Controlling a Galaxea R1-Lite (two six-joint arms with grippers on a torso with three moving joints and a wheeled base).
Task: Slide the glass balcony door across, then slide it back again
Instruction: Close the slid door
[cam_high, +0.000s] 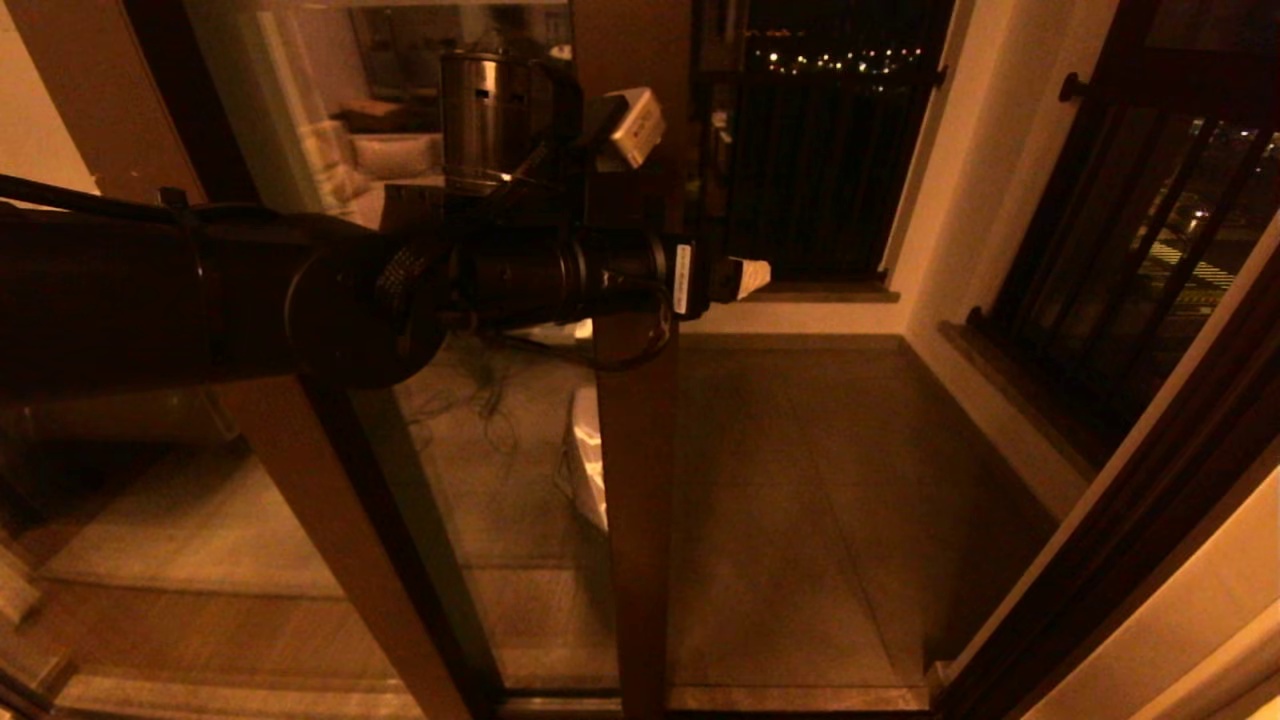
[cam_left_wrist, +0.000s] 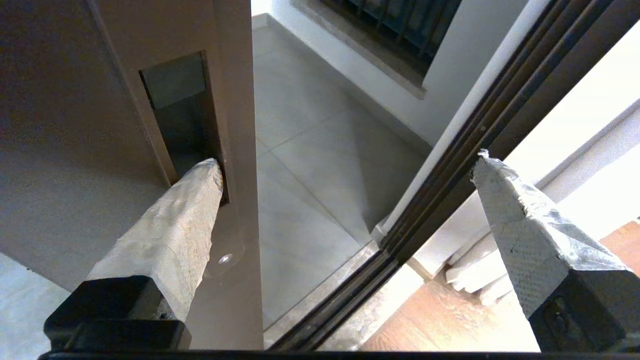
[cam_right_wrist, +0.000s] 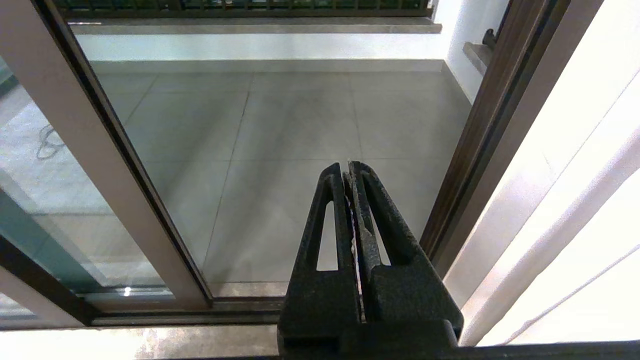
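The left gripper (cam_left_wrist: 345, 180) was seen released, its two taped fingers spread wide. One fingertip (cam_left_wrist: 207, 172) was set at the lower end of the handle slot (cam_left_wrist: 180, 120) in the upright rail of the glass door (cam_high: 635, 480); the other finger (cam_left_wrist: 500, 190) stood free in the gap. The door was shown as a tall reflective pane in a dark brown frame, with a small round lock (cam_left_wrist: 225, 259) below the slot. It stood left of centre, partly slid aside, its rail edge facing an open doorway. To the right, the dark door jamb (cam_high: 1120, 520) was well apart from the rail, and tiled balcony floor (cam_high: 800, 470) was left bare between them. The slot and lock were given only by the left wrist view; in the head view they were hidden by the left arm (cam_high: 200, 300). The right gripper (cam_right_wrist: 348, 172), clenched with nothing in it, was seen only in its own view, hanging before the doorway. Beyond, dark railings (cam_high: 820, 150) were visible.
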